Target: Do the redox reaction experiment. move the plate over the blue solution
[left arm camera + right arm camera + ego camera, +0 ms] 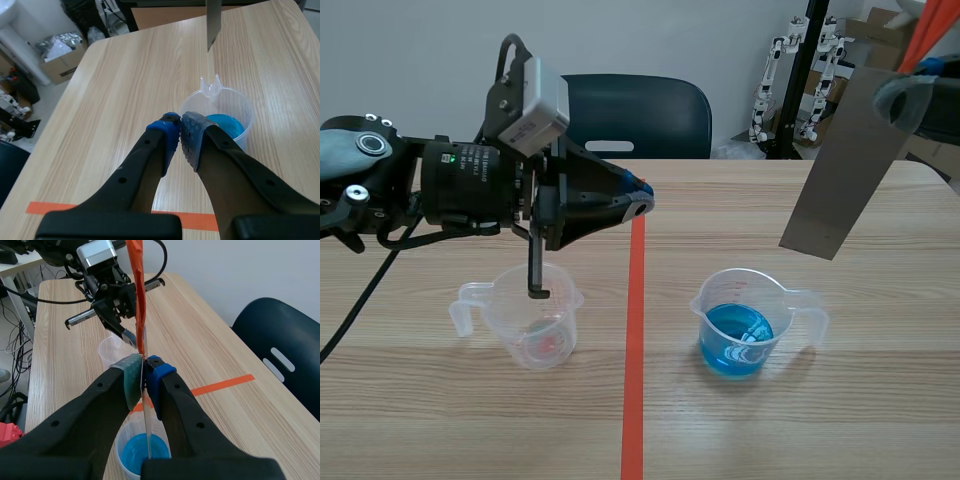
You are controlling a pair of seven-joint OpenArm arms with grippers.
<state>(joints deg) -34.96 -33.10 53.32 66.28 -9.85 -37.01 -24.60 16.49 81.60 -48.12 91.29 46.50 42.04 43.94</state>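
Observation:
A grey metal plate (845,165) hangs tilted at the right, high above the table, with my right gripper (905,95) shut on its upper end. Its lower corner is above and a little right of the clear beaker of blue solution (745,325). In the right wrist view the plate (141,330) shows edge-on between my right gripper's (144,365) pads, and the blue beaker (142,452) lies below it. My left gripper (642,200) is shut on nothing and points right, above the table. Ahead of my left gripper (180,132) stand the blue beaker (227,107) and the plate's edge (213,22).
An empty clear beaker (535,315) stands left of the orange tape line (635,340), under the left wrist, with a thin black bar of my left gripper in front of its mouth. A dark chair (635,115) stands behind the table. Boxes and gear sit at the back right.

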